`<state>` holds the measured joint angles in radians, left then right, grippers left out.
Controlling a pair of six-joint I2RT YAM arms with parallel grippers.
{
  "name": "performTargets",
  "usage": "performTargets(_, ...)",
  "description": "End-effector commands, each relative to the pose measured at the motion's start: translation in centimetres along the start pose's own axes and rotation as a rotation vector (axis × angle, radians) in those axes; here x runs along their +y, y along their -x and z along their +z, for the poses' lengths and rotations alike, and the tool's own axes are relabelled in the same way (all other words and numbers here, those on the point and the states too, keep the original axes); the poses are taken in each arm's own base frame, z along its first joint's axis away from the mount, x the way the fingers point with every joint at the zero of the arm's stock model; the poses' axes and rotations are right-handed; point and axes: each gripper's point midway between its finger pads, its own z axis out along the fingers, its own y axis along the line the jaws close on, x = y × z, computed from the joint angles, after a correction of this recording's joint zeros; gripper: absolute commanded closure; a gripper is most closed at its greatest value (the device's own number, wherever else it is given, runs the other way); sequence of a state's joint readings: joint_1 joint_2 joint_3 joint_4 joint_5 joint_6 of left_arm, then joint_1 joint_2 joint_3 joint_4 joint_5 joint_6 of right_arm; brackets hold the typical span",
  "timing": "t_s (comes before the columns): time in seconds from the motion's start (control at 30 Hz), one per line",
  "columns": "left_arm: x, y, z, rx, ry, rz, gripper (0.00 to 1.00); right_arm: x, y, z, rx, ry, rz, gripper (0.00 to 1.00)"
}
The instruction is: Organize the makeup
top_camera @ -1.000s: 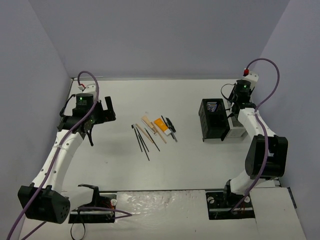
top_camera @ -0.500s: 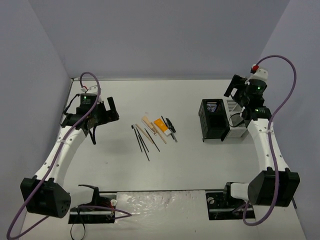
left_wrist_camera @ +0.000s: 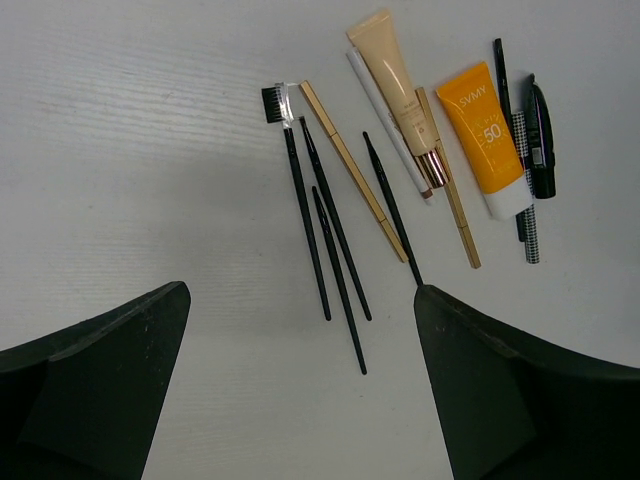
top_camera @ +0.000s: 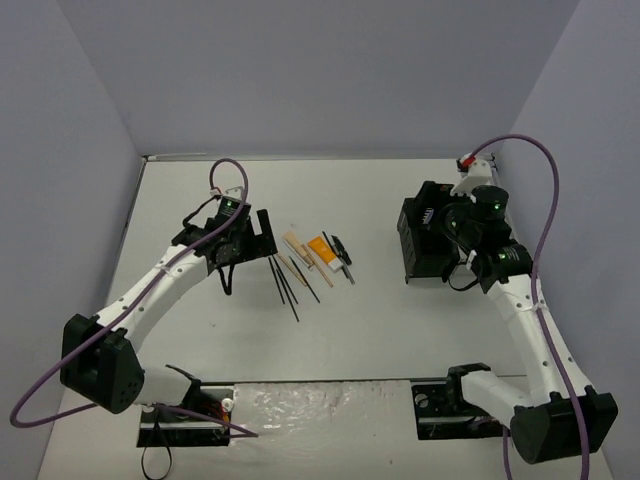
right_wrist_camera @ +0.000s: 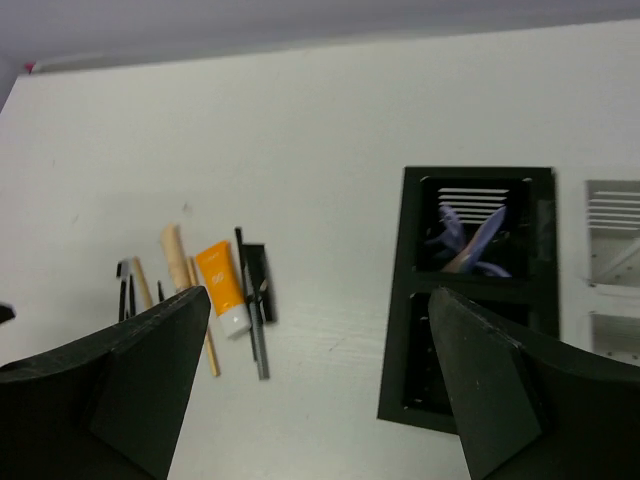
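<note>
Worktop: white (top_camera: 380, 320), boxed in by pale lavender walls (top_camera: 300, 70).
Makeup: loose items (top_camera: 320, 248) lying in a row near the middle of the worktop, well apart from the holders at the right.
Black brushes: four thin ones (left_wrist_camera: 338, 230) close together at the left of the row, the leftmost tipped with a small comb head.
Gold pencils: two (left_wrist_camera: 350, 165), slanted, one among the brushes, the other right of the beige tube.
Beige tube: (left_wrist_camera: 395, 85) with a white pencil (left_wrist_camera: 384, 115) along its left side.
Orange sunscreen tube: (left_wrist_camera: 482, 128) just right of the beige tube, white cap end nearer the arms.
Black mascara: (left_wrist_camera: 541, 140) at the right end, beside a checkered pencil (left_wrist_camera: 527, 200).
Black mesh holder: (right_wrist_camera: 395, 360) two compartments, at the right of the worktop.
Lavender scissor-like tool: (right_wrist_camera: 480, 235) leaning in the far compartment.
White holder: (right_wrist_camera: 612, 300) just beside the black one, on its right.
Left end effector: (left_wrist_camera: 302, 292) fingers wide apart, raised near the brushes.
Right end effector: (right_wrist_camera: 318, 295) fingers wide apart, raised over the worktop near the black holder.
</note>
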<state>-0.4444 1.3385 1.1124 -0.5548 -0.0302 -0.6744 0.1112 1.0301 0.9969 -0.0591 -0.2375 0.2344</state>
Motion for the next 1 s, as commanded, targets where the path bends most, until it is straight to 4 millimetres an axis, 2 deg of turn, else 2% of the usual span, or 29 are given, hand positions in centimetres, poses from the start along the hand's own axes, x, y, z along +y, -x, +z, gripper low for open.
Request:
performTargets(0.0, -0.7, 2.0, 0.3, -0.091, -0.001, -0.070, 0.07, 5.0, -2.2, 0.9, 0.081, 0.188, -0.094, 0.15)
performTargets(0.1, -0.4, 2.0, 0.2, -0.096, 0.009, -0.045, 0.08, 8.7, -5.2, 1.5, 0.166, 0.251, -0.183, 0.20)
performTargets(0.13, -0.1, 2.3, -0.1, -0.110, 0.014, -0.037, 0.08, 9.2, -6.3, 2.2, 0.190, 0.231, -0.227, 0.20)
performTargets(0.23, 0.6, 3.1, -1.2, -0.148, 0.010, -0.024, 0.08, 13.3, -9.8, 3.2, 0.272, 0.297, -0.321, 0.26)
performTargets(0.37, 2.1, 3.7, -2.0, -0.178, -0.004, -0.056, 0.10, 16.7, -13.6, 4.7, 0.364, 0.351, -0.409, 0.38)
performTargets(0.5, 1.8, 3.3, -2.0, -0.162, -0.038, -0.063, 0.12, 18.5, -16.6, 5.9, 0.432, 0.373, -0.458, 0.46)
performTargets(0.63, 2.8, 4.0, -2.9, -0.163, -0.026, -0.069, 0.12, 21.5, -19.9, 7.0, 0.495, 0.432, -0.527, 0.55)
performTargets(0.7, 3.7, 4.2, -3.9, -0.171, -0.013, -0.057, 0.12, 22.4, -20.8, 7.8, 0.510, 0.450, -0.549, 0.59)
performTargets(0.77, 5.3, 4.7, -5.0, -0.197, 0.017, -0.051, 0.12, 23.0, -21.6, 8.9, 0.524, 0.458, -0.588, 0.63)
performTargets(0.87, 7.2, 5.3, -6.4, -0.226, 0.055, -0.025, 0.12, 24.3, -21.3, 10.6, 0.523, 0.463, -0.635, 0.70)
performTargets(0.9, 7.8, 5.4, -6.9, -0.235, 0.072, -0.021, 0.12, 24.2, -22.3, 11.4, 0.545, 0.454, -0.651, 0.71)
performTargets(0.97, 8.4, 5.7, -7.5, -0.256, 0.092, 0.000, 0.12, 24.1, -22.9, 12.5, 0.557, 0.436, -0.672, 0.75)
